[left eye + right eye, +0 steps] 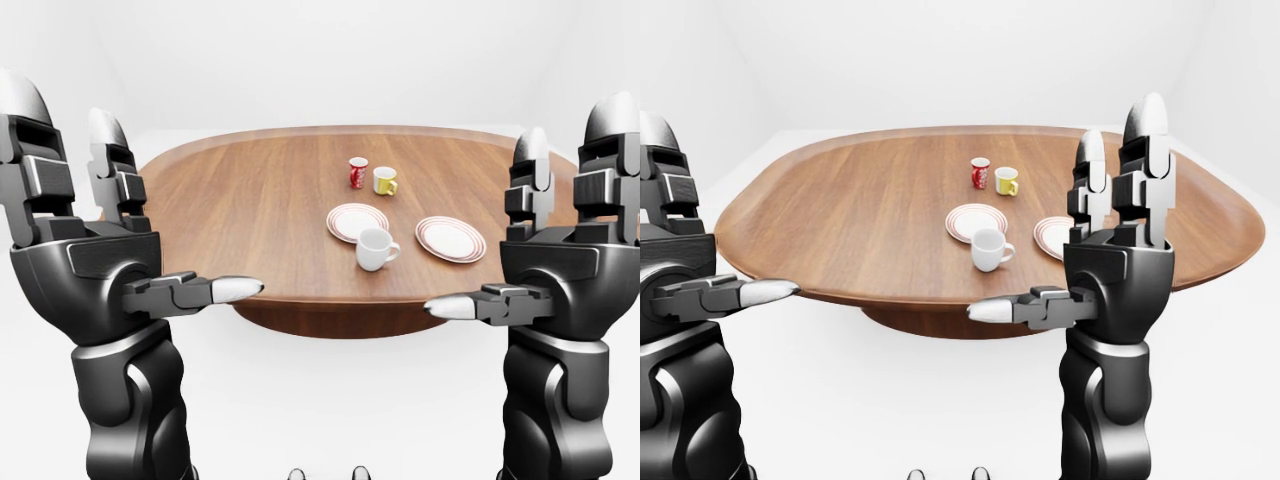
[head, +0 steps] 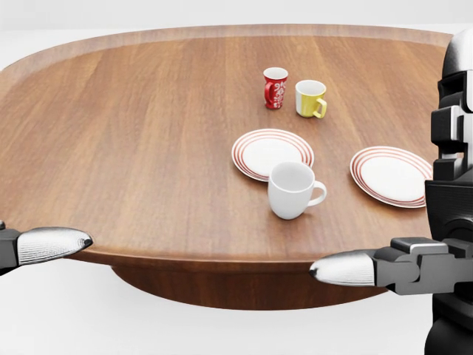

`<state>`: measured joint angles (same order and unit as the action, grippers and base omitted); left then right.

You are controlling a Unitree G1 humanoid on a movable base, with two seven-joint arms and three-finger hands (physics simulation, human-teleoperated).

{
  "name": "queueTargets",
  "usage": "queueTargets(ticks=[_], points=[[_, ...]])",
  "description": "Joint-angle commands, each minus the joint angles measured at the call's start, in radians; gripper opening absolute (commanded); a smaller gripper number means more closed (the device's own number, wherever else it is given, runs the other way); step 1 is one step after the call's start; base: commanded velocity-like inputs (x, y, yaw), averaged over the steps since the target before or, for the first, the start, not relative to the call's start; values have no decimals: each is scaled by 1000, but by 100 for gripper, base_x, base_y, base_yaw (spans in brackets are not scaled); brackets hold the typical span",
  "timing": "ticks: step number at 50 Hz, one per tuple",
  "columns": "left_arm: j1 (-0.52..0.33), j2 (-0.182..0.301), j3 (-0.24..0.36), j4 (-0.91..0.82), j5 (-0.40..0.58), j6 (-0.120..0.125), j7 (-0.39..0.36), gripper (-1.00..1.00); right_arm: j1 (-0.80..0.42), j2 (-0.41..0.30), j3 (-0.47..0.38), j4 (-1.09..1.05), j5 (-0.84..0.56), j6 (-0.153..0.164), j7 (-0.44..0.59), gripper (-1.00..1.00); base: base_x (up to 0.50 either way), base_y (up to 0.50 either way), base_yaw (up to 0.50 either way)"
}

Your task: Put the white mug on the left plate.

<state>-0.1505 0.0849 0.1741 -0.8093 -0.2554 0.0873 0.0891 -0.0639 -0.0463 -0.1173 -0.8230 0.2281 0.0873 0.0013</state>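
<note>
The white mug (image 2: 292, 190) stands upright on the wooden tabletop (image 2: 133, 140), just below the left plate (image 2: 272, 154) in the head view and near the tabletop's lower edge, its handle pointing right. Both the left hand (image 1: 95, 245) and right hand (image 1: 565, 255) are raised with fingers spread, empty, short of that edge. Bare wood lies wide at the view's left; the right plate (image 2: 390, 175), red mug (image 2: 275, 87) and yellow mug (image 2: 310, 98) stand apart.

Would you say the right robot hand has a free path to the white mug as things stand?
Probably yes: the right robot hand is open, and bare table edge lies before the white mug, though it looks a stretch away.
</note>
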Motion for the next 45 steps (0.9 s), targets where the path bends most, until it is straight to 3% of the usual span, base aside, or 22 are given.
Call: queueTargets(ticks=[1, 12, 45], points=[[3, -1, 0, 4, 1, 0, -4, 100, 0, 1, 2, 9, -12, 0, -8, 100, 0, 0, 0], [2, -1, 1, 6, 1, 0, -5, 100, 2, 5, -19, -6, 44, 0, -7, 100, 6, 0, 0], [2, 0, 3, 2, 0, 0, -4, 100, 16, 1, -1, -10, 43, 0, 8, 100, 50, 0, 0]])
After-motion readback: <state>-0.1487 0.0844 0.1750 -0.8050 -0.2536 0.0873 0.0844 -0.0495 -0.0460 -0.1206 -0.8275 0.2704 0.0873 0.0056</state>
